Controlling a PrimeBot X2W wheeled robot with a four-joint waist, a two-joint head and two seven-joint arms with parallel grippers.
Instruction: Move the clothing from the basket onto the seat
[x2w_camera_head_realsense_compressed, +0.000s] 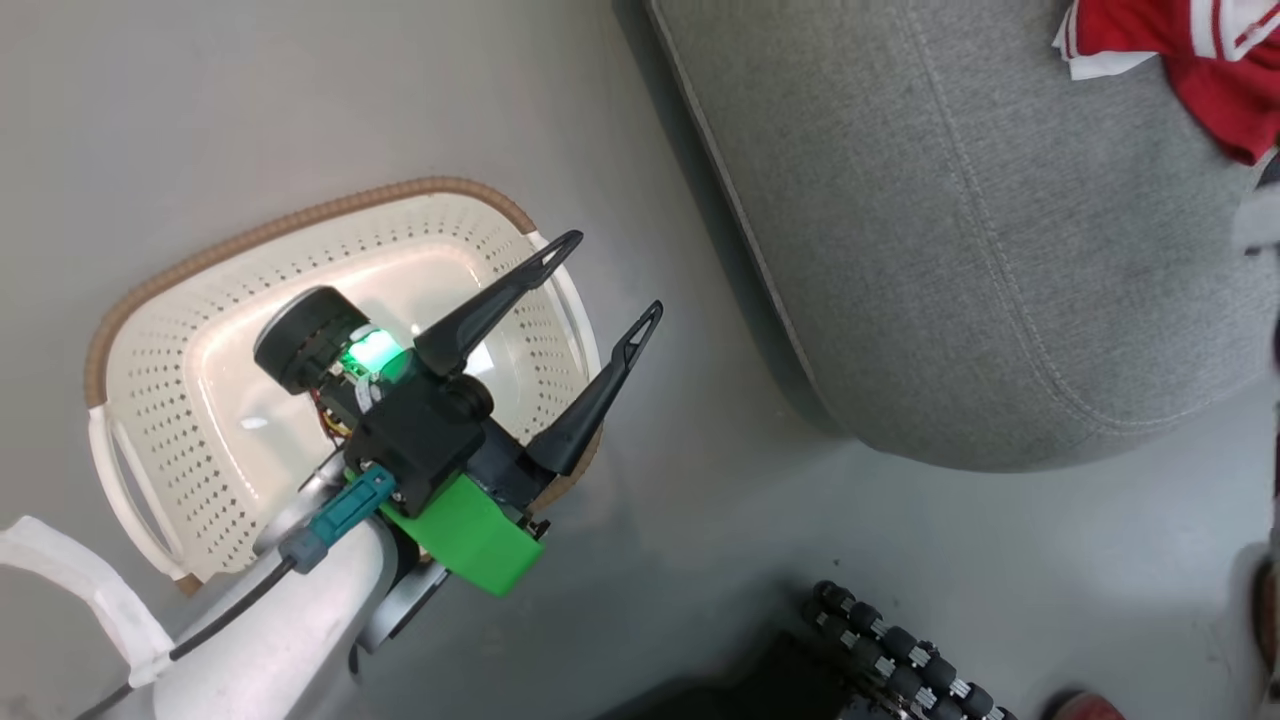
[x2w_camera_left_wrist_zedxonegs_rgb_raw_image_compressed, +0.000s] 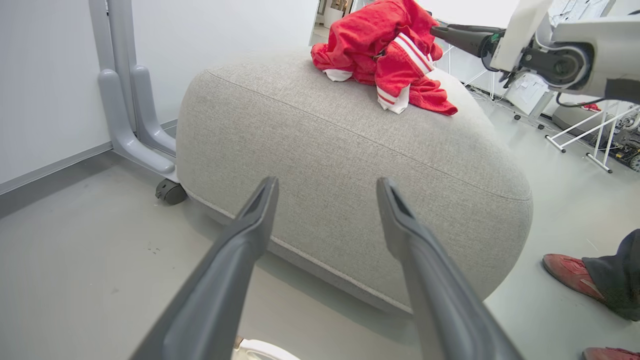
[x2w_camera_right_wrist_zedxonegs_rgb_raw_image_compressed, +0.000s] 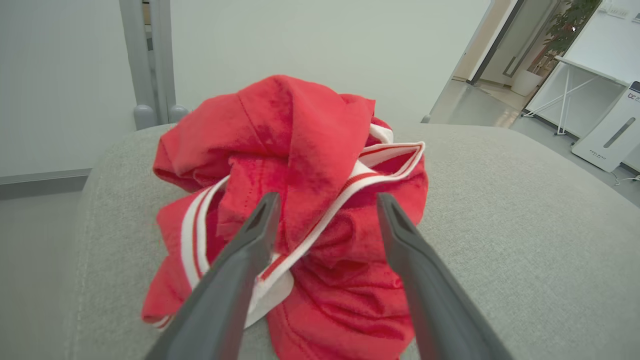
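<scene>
right claw (x2w_camera_right_wrist_zedxonegs_rgb_raw_image_compressed: 327, 197): fingers apart, nothing pinched. the clothing (x2w_camera_right_wrist_zedxonegs_rgb_raw_image_compressed: 300, 150) lies bunched just ahead of the tips and between them; whether it brushes them i cannot tell.
left claw (x2w_camera_head_realsense_compressed: 612, 275): fingers apart, holding nothing, hanging over the basket (x2w_camera_head_realsense_compressed: 300, 215), which sits beneath and behind its tips with its base bare.
clothing: heaped on top of the seat (x2w_camera_right_wrist_zedxonegs_rgb_raw_image_compressed: 500, 210), every visible fold resting on the cushion, well apart from the left claw.
step in hand: as i judge it, the put-down is made, and what is left is to get the right claw clear of the heap.
how to do it well: hold the fingers wide and draw straight back along their own line, rising a little, so that neither tip hooks the white-striped band (x2w_camera_right_wrist_zedxonegs_rgb_raw_image_compressed: 350, 185) looping between them.
watch for: soft fabric catching on a tip and trailing toward the cushion's near edge. a sideways sweep would invite that.
left claw's part: probably none. best left above the basket, off its rim.
</scene>
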